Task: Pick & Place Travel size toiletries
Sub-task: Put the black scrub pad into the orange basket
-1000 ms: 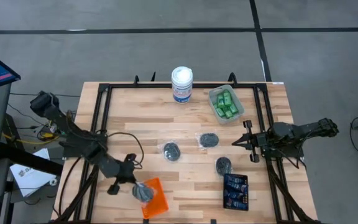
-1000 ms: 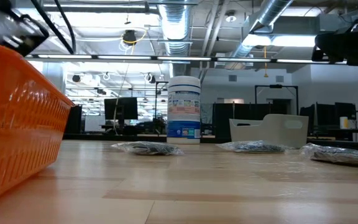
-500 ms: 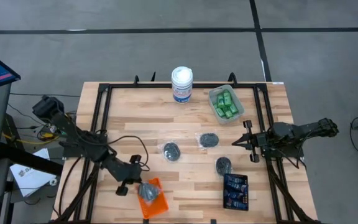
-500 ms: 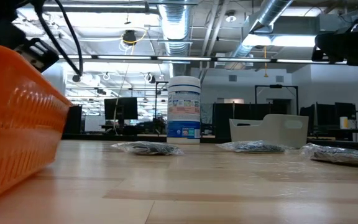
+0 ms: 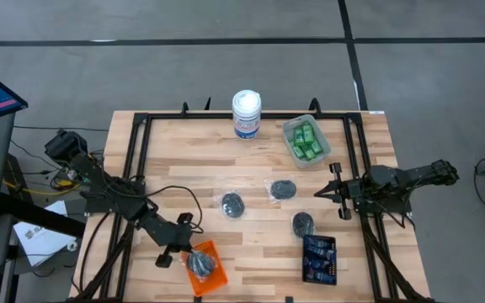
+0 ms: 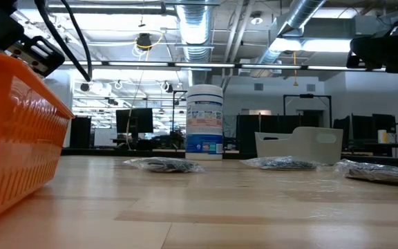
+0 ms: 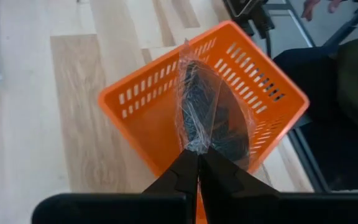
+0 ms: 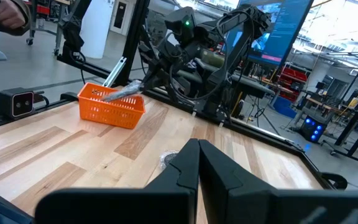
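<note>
Clamped together on the crinkled edge of a wrapped puck [image 7: 205, 118], the left gripper [image 7: 197, 163] held it over the orange tray [image 7: 132, 102], which sat at about seven o'clock on the table [image 5: 251, 160] in the high view. The right gripper [image 8: 197, 155] waited with its fingers pressed shut on nothing, at about three o'clock near the table's edge.

The puck looked light, hanging from a pinch of film without sagging the grip. The wrap seemed thin, slick and loose, so I judged it could slide or tear if tugged; the disc inside looked stiff. Taking the loose film at the rim, as here, seemed the surest hold, since the flat disc itself offered little for two fingers lying on wood.

It was a round, dark grey piece in clear, glinting wrap, seen nearly edge-on from the left wrist, part of it down within the tray's slotted walls. Whether it touched the tray floor I could not tell.

Three more pucks [image 5: 231, 203] lay near the table's centre, well apart from each other. Green bottles [image 5: 306, 141] filled a clear tray at about one o'clock, and blue tubes [image 5: 319, 257] sat in a black tray at about five o'clock. A white canister [image 5: 247, 114] stood at twelve.
</note>
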